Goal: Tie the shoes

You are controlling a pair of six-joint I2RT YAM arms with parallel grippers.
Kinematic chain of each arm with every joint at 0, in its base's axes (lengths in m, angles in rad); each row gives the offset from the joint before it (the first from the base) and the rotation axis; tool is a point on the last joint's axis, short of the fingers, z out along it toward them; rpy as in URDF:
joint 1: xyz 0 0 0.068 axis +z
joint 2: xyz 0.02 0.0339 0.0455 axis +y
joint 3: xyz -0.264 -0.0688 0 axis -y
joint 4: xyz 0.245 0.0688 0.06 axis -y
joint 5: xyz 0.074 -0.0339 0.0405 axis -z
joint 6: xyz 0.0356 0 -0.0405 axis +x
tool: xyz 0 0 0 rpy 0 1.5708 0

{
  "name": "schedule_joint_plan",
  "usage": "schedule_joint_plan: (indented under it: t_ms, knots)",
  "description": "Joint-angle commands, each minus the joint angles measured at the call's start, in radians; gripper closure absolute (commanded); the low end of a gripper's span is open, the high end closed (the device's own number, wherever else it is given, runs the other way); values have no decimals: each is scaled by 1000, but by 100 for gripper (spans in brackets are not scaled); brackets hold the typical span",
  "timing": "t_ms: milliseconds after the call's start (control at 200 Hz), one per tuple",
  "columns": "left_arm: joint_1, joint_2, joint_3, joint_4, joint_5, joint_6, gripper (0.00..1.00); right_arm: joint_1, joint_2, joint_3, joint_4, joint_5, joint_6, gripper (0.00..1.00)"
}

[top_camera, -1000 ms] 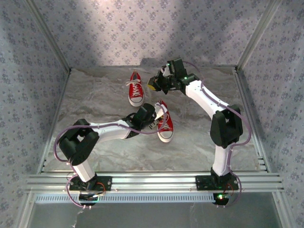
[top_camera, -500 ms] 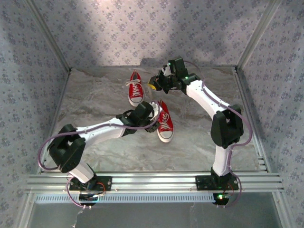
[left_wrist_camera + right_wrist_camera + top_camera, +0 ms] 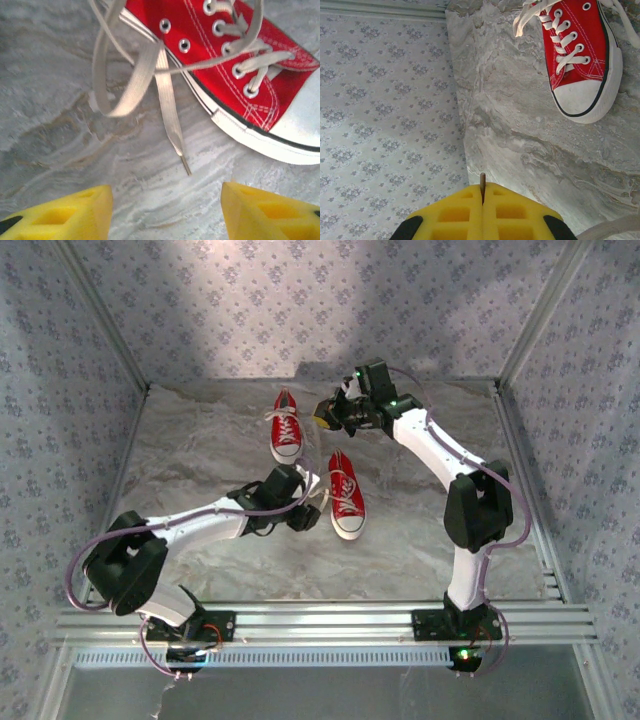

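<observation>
Within the last second the left hand [image 3: 166, 194] has been drawn back from over the laced top of the near shoe [image 3: 347, 495]. It is now found just beside that shoe's left flank, on the side toward the arms' bases, low over the desk [image 3: 200, 470]. Its fingers are part open and nothing is held between them. In the left wrist view a loose lace [image 3: 167, 107] is seen lying on the desk ahead of them, one part curled in an open loop and one free end pointing back at the hand. No knot or bow can be made out on this shoe, so the withdrawal is best read as a release or regrasp rather than a finished step, and the tying is judged to be at an early stage. The right hand [image 3: 482, 189] is closed at the far side of the desk, close to the far shoe [image 3: 286, 430]; a thin dark tip is seen at the seam of its pads, but what it is cannot be told. Both shoes sit on their soles near the middle of the desk. The long axis of each runs from far to near, heel away and white toe cap toward the arms, the near shoe's toe being angled slightly to the right.
</observation>
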Motion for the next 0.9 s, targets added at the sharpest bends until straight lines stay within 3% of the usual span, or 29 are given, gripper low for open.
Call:
schedule_joint_plan:
  t_ms: [0,255,730,814,894]
  knots:
    - [-9,28,3,42,27,-84,41,-5,-40,-12,-9,-12,-17,100]
    - [-73,140,54,34,-97,-155,41,-6,-40,-18,-8,-12,-17,100]
    - [-118,306,160,-30,-265,-117,41,-7,-43,-26,-9,-12,-19,100]
    - [-129,331,169,-46,-281,-108,46,-8,-43,-26,-10,-11,-19,100]
    - [-136,342,167,-54,-299,-111,60,-8,-43,-28,-12,-11,-22,100]
